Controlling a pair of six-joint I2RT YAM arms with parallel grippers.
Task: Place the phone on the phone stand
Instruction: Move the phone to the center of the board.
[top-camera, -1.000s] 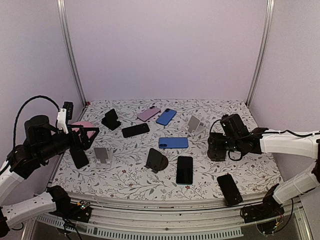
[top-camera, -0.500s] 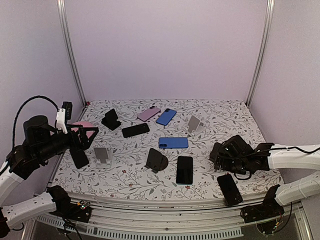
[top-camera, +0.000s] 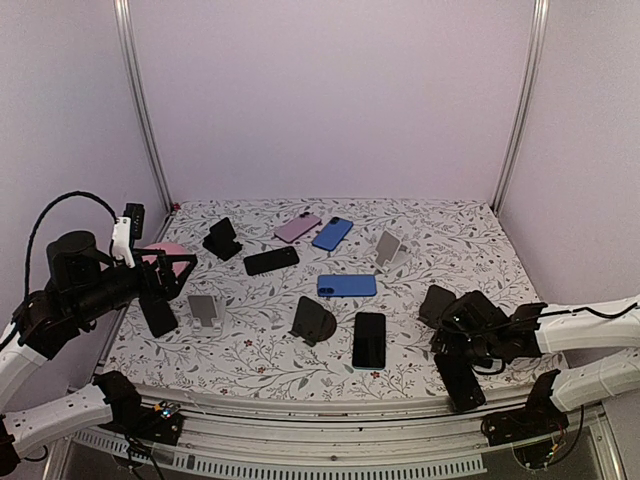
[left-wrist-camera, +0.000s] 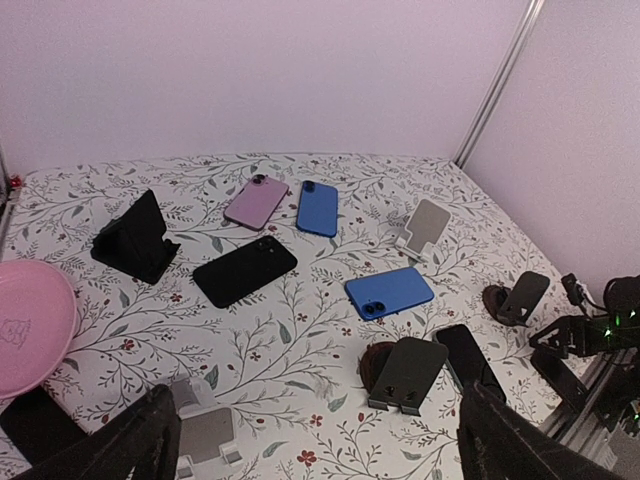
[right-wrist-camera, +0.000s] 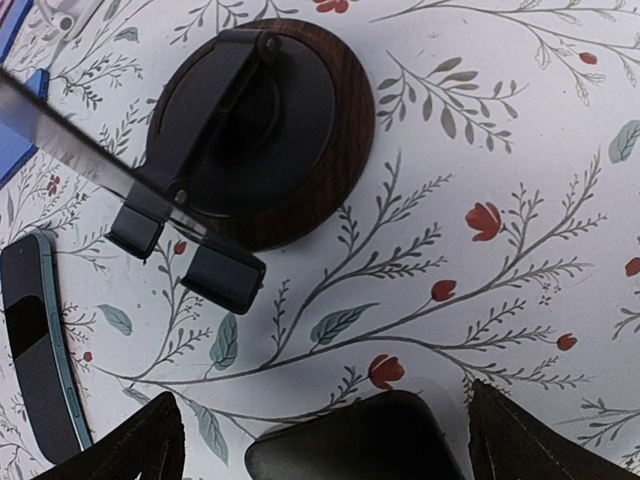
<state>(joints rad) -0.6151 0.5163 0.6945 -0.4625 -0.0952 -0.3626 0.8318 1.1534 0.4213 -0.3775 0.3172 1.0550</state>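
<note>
Black phone (top-camera: 463, 388), a plain dark slab with rounded corners, lies flat near the front right edge of the table. Its far end sits under the right gripper (top-camera: 452, 352), whose fingers are spread wide; whether they touch it cannot be told. Just behind stands a round-based stand (top-camera: 437, 300). The left gripper (top-camera: 180, 278), also spread and holding nothing, hangs over the table's left side. The table cover (top-camera: 450, 225) is white, printed with leafy sprigs and small red flowers. Pale lilac walls (top-camera: 330, 100) close it in, with metal posts (top-camera: 520, 100) at the back corners.

From the left wrist, that gripper's dark fingers (left-wrist-camera: 120, 450) fill the lower corners, far apart. The same floral cover runs to a wall and one post. The round-based stand is at far right beside the right arm; the black phone is too dark there to pick out.

From the right wrist, the black phone's rounded corner shows at the bottom middle, between the parted fingers (right-wrist-camera: 110, 445). The stand's brown wooden disc and tilted black plate lie just beyond, apart from it. A teal-edged phone (right-wrist-camera: 40, 340) lies flat at left.
</note>
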